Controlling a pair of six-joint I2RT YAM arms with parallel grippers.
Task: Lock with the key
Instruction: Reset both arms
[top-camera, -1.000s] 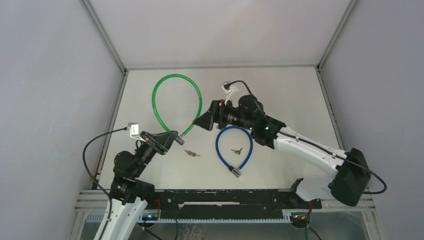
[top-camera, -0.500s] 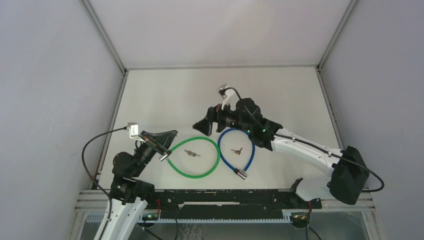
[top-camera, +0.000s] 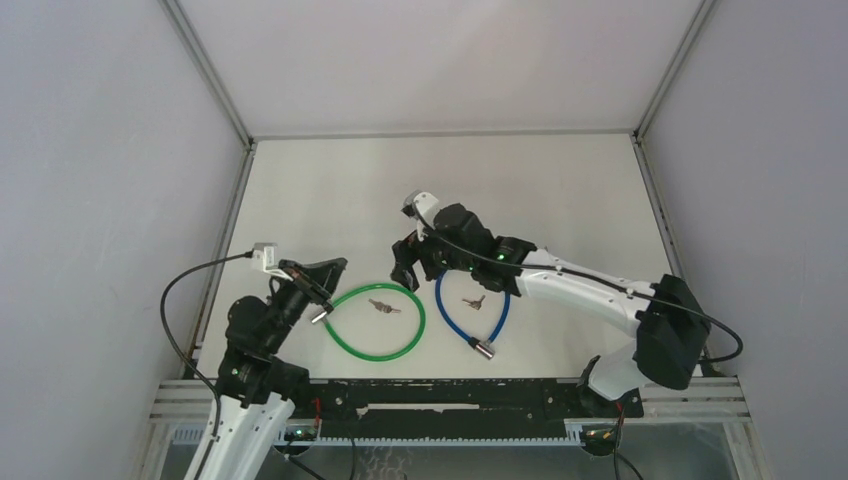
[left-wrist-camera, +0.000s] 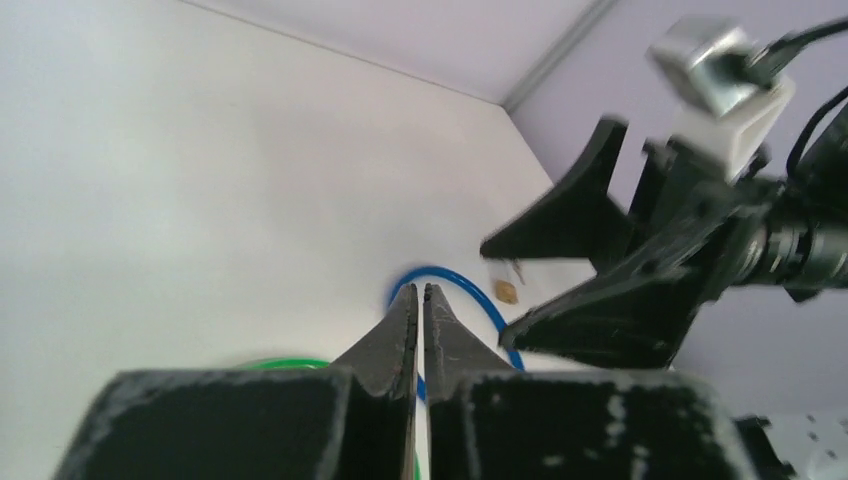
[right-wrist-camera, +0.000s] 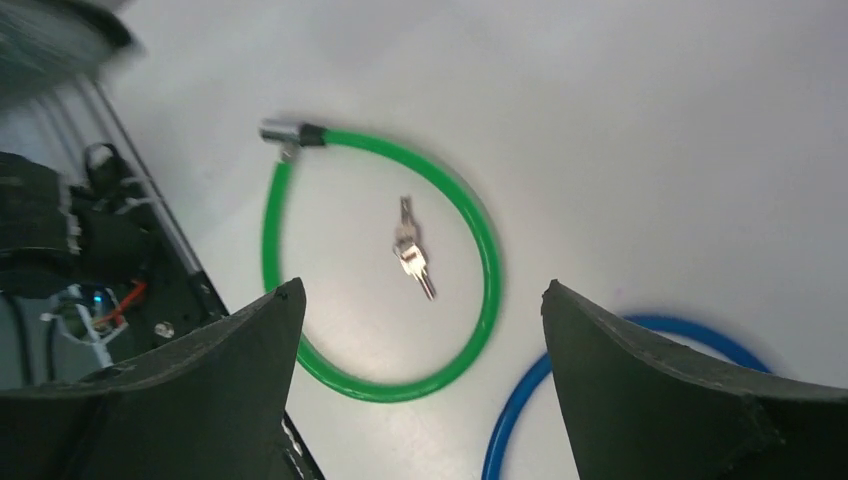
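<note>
— What is being shown of the left gripper (top-camera: 338, 266)?

— It is being held fully closed at the lower left of the overhead view. In its own wrist view the fingers (left-wrist-camera: 400, 335) are being pressed flat together, and nothing is being gripped between them.

— And the right gripper (top-camera: 410, 270)?

— It is being held spread wide near the centre of the overhead view, above the table (top-camera: 330, 190). Nothing is being carried in it.

— Where is the key being seen?

— A key (right-wrist-camera: 412, 255) is being framed between the spread fingers in the right wrist view. It is lying flat inside the green cable lock (right-wrist-camera: 270, 250), apart from the cable. The two cable ends are being brought together at a metal barrel (right-wrist-camera: 283, 130) in the upper left of that view. Whether the barrel is latched cannot be told.

— Is anything else being shown?

— A blue cable lock (top-camera: 503, 310) is lying just right of the green one, below the centre of the overhead view. A second key (top-camera: 473, 300) is lying inside its loop, and its metal end (top-camera: 483, 347) is pointing toward the bottom of the frame.
</note>
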